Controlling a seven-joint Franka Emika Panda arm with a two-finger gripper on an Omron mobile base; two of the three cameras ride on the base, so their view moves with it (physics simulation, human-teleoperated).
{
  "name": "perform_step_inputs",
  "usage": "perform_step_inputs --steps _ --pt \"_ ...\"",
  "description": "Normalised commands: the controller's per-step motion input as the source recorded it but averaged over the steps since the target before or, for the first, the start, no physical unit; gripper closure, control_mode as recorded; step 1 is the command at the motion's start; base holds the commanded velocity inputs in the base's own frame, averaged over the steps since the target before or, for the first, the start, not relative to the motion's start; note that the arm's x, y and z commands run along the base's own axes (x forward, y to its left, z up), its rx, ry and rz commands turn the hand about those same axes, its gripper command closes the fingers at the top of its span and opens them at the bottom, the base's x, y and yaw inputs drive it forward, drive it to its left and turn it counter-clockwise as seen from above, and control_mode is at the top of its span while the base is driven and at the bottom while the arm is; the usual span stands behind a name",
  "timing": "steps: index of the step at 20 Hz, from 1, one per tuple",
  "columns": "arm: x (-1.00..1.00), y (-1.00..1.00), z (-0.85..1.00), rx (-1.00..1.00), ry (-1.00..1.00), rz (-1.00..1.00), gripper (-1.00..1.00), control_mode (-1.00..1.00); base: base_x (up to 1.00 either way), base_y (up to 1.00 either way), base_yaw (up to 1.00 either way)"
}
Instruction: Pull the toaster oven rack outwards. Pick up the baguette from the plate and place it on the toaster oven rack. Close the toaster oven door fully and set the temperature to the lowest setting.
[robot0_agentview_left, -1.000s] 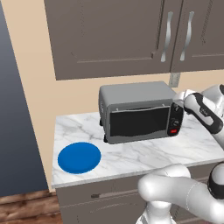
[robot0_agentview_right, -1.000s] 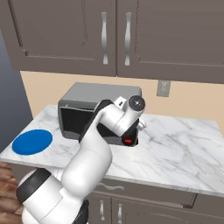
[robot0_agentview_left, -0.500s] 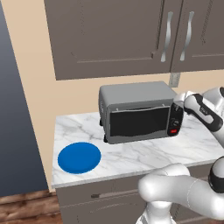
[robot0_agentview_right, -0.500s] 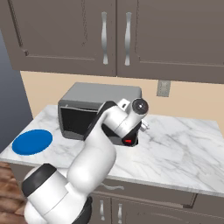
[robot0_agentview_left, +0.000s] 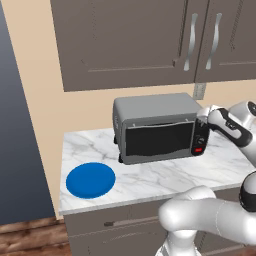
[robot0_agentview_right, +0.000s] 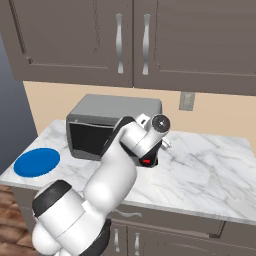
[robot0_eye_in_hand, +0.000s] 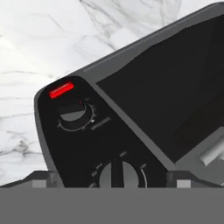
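End effector: I have the end effector (robot0_eye_in_hand: 112, 183) right in front of the control panel (robot0_eye_in_hand: 83, 144), jaws spread wide and holding nothing; one finger tip (robot0_eye_in_hand: 43, 180) sits on each side of the knob (robot0_eye_in_hand: 121, 175) at 6 o'clock in the hand view.
Second knob: a second knob (robot0_eye_in_hand: 74, 112) lies at 11 o'clock from the first, with the red button (robot0_eye_in_hand: 61, 89) just beyond it near the panel's edge.
Door: the toaster oven door (robot0_agentview_left: 159, 139) looks fully shut, its dark glass flush with the toaster oven (robot0_agentview_left: 157, 126).
Baguette: I see no bread on the plate (robot0_agentview_left: 90, 179); I judge it is inside on the rack, though the glass is too dark to confirm.
Plate: bare blue disc on the bench (robot0_agentview_left: 150, 172), at 8 o'clock from the oven in the left base view and well apart from it.
Step in hand: I judge I am lining up to turn the temperature knob down to its lowest setting.
Risk 1: I cannot read the dial labels, so I could close on the wrong knob.
Risk 2: turning the wrong way would raise the heat instead of lowering it.
Risk 3: closing off-centre could let the fingers slip round the smooth knob without turning it.
Risk 4: pushing in too hard could shove the oven back across the bench.
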Motion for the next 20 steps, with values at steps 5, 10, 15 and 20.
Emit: perform_step_inputs --steps 5,10,15,20 --pt "0.17 0.00 -0.06 0.00 0.00 0.00 -1.00 -1.00 0.00 0.00 0.00" --pt "0.18 0.00 -0.09 0.00 0.00 0.00 -1.00 -1.00 0.00 0.00 0.00" --pt "0.19 0.00 -0.09 -0.01 0.00 0.00 -1.00 -1.00 0.00 0.00 0.00" --pt "0.22 0.00 -0.13 -0.03 -0.02 0.00 -1.00 -1.00 0.00 0.00 0.00"
